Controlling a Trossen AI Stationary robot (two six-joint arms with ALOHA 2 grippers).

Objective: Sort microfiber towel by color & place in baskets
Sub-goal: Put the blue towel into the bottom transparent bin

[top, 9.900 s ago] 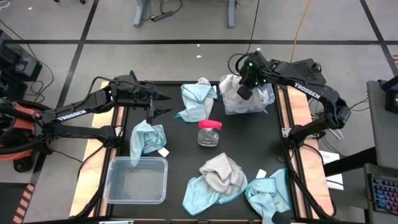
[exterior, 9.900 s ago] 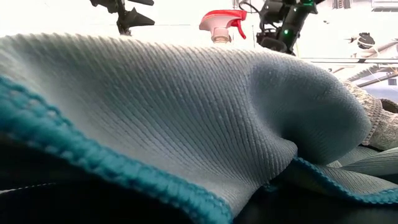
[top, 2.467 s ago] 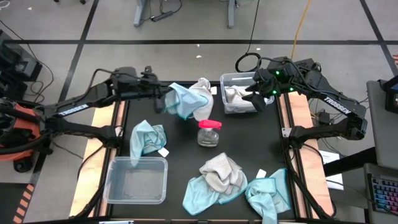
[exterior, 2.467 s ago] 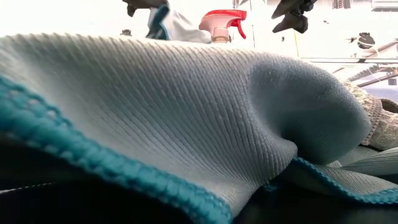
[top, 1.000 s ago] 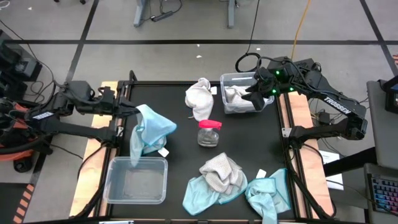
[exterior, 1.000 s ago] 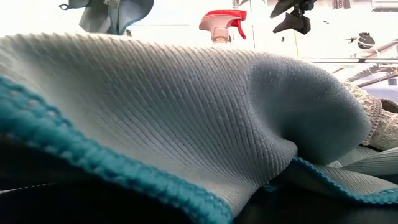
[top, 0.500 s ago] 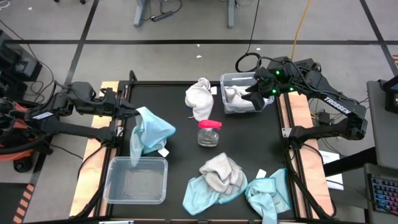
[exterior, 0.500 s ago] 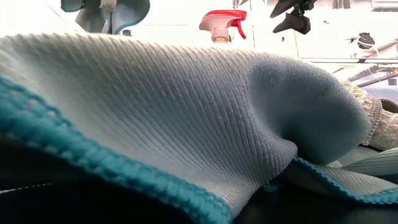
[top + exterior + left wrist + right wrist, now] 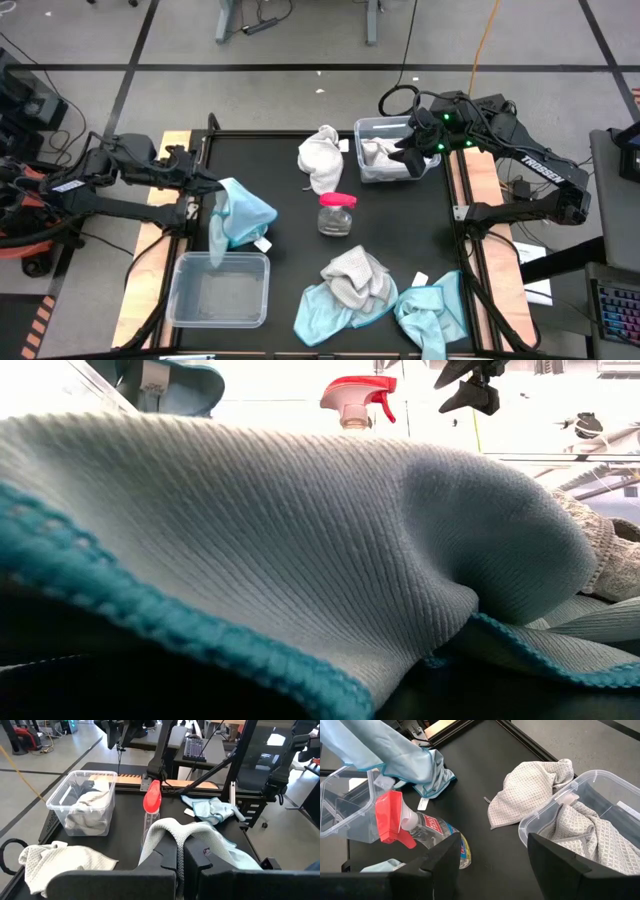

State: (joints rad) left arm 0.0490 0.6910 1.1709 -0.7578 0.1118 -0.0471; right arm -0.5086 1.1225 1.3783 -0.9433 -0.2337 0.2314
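Carrying step: my left claw (image 9: 212, 187) is clenched on a blue towel (image 9: 243, 208), hanging just beyond the empty basket (image 9: 219, 290); next I swing over that basket and release; right claw (image 9: 408, 152) waits agape over the far basket (image 9: 372, 128).

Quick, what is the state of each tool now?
Left tool: closed, holding a blue towel.
Right tool: open, holding nothing, above the far basket.

A blue towel (image 9: 300, 560) right against the low camera hides nearly the whole table and both baskets.
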